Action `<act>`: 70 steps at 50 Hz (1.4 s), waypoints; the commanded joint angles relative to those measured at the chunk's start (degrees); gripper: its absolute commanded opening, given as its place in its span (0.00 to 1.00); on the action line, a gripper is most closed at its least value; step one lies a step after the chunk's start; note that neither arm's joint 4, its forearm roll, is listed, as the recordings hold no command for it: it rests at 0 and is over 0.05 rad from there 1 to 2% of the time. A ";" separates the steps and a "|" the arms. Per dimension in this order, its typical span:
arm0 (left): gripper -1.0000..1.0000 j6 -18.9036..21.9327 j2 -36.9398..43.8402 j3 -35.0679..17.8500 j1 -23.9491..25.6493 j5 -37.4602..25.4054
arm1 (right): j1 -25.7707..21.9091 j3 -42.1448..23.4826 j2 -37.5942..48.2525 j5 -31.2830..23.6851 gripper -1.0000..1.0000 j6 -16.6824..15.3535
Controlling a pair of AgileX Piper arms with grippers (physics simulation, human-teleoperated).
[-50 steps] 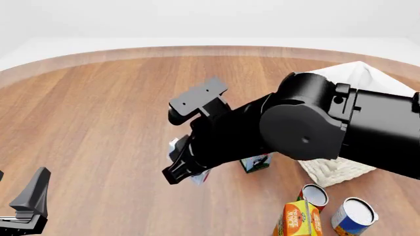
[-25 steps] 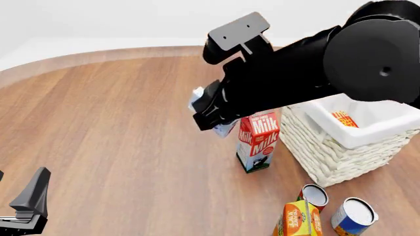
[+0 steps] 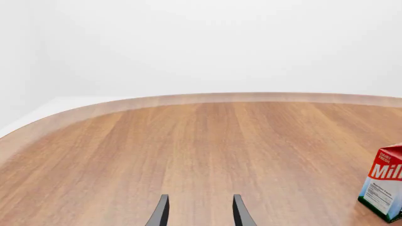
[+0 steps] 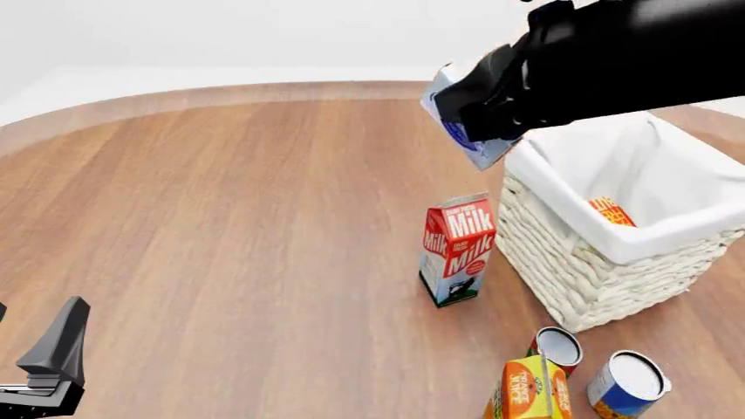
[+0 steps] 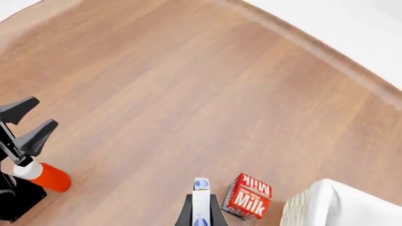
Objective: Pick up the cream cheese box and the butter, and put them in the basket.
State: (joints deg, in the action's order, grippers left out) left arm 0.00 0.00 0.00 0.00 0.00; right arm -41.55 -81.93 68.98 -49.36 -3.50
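Note:
My right gripper (image 4: 475,118) is shut on the cream cheese box (image 4: 456,122), a small white and pale-blue box. It holds the box in the air beside the far left corner of the white wicker basket (image 4: 582,279). In the right wrist view the box (image 5: 201,200) sits between the shut fingers, high over the table. The butter (image 4: 609,211) shows as a red-orange patch with lettering inside the basket. My left gripper (image 4: 56,353) is open and empty at the near left, as the left wrist view (image 3: 199,214) also shows.
A red-and-white milk carton (image 4: 456,249) stands left of the basket. Two tins (image 4: 629,382) and an orange juice carton (image 4: 529,391) stand in front of it. The right wrist view shows an orange-red bottle (image 5: 47,176) near my left arm.
My right arm has risen and swung right with the cream cheese box, from table level left of the milk carton to beside the basket's far left corner. The left arm has not moved.

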 commanded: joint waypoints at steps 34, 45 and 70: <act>1.00 0.00 0.00 0.00 0.00 0.00 | 21.94 -0.78 -11.35 -3.28 0.00 0.42; 1.00 0.00 0.00 0.00 0.00 0.00 | 27.72 1.63 -12.51 -1.50 0.00 2.94; 1.00 0.00 0.00 0.00 0.00 0.00 | 36.30 6.90 -12.96 1.68 0.00 5.76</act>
State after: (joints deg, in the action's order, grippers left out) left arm 0.00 0.00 0.00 0.00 0.00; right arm -8.73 -77.48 56.09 -49.91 0.59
